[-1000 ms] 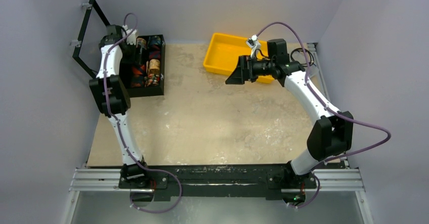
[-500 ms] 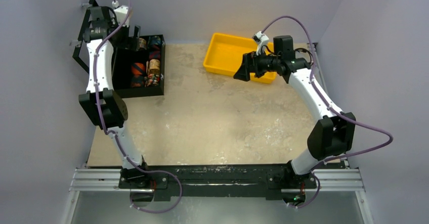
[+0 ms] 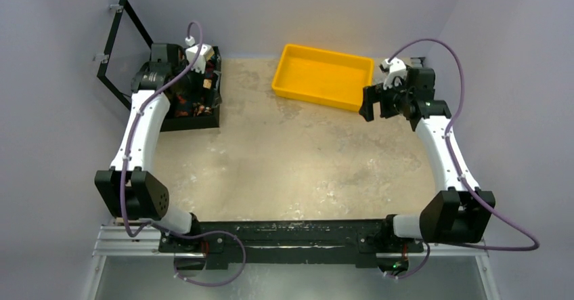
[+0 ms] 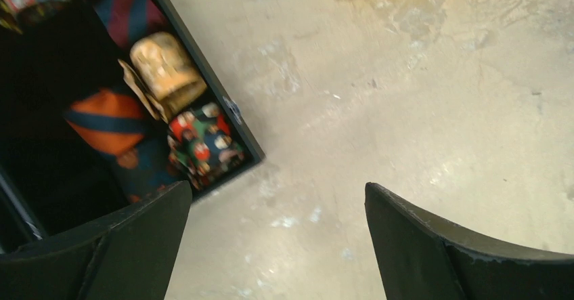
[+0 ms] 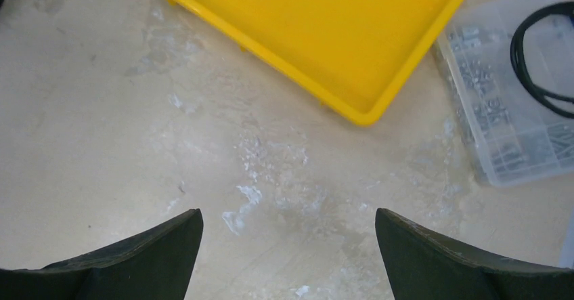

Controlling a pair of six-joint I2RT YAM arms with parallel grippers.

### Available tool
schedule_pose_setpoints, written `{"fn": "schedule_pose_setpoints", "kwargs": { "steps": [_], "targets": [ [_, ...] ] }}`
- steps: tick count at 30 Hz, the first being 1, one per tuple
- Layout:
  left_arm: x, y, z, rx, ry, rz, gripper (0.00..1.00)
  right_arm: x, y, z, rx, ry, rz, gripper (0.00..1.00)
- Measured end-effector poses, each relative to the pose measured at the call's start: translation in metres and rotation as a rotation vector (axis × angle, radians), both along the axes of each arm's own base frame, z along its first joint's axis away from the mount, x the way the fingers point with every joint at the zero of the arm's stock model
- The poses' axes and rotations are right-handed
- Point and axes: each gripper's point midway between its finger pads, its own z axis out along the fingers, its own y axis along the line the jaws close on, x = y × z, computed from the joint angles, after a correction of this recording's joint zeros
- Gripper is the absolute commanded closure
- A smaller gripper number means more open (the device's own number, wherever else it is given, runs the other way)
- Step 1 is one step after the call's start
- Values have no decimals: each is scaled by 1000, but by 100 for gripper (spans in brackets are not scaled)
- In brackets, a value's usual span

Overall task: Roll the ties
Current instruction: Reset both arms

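The left gripper [image 4: 277, 246] has its jaws spread wide with nothing between them. One finger hangs over the near corner of the black box [image 3: 196, 122] and the other over bare table [image 3: 291, 158]. Inside the box, close to that corner, sits the orange-and-navy striped tie roll [image 4: 108, 120]. A gold patterned roll [image 4: 166, 70] lies just beside it against the box wall, and a floral roll [image 4: 203, 144] is tucked into the corner itself. Farther along the same wall lies a red-and-navy striped roll [image 4: 132, 15]. Whether the rolls touch one another is hard to tell in the blur. From above, the left arm reaches across the box and hides most of what is in it.

The right gripper [image 5: 288, 252] is also fully open and holds nothing. It is poised over the scuffed, whitish tabletop on the far right side. Just ahead of its fingers is the corner of the yellow tray [image 5: 325, 36]. Beside the tray lies a clear plastic parts organizer [image 5: 501, 131], and a black cable [image 5: 535, 63] loops across its lid. The two grippers are well apart, at opposite far corners of the table.
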Motion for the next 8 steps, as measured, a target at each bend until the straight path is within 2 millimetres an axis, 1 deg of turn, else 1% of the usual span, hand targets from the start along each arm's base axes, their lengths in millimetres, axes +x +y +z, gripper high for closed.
{"fn": "schedule_pose_setpoints", "kwargs": {
  "steps": [2,4,5,7,8],
  "targets": [
    [-17,0,-12,-19,40,24,0,-14,-12,-23,-18,46,-25,2],
    [-30,2,-22,-27,72,46,0,-28,-19,-48,-23,106,-42,2],
    [-38,3,-29,-27,92,58,0,-37,-22,-64,-23,146,-52,2],
    [-52,5,-40,-23,131,80,0,-51,-24,-82,-21,200,-62,2],
    [-58,6,-44,-19,148,87,0,-58,-24,-88,-19,219,-63,2]
  ]
}}
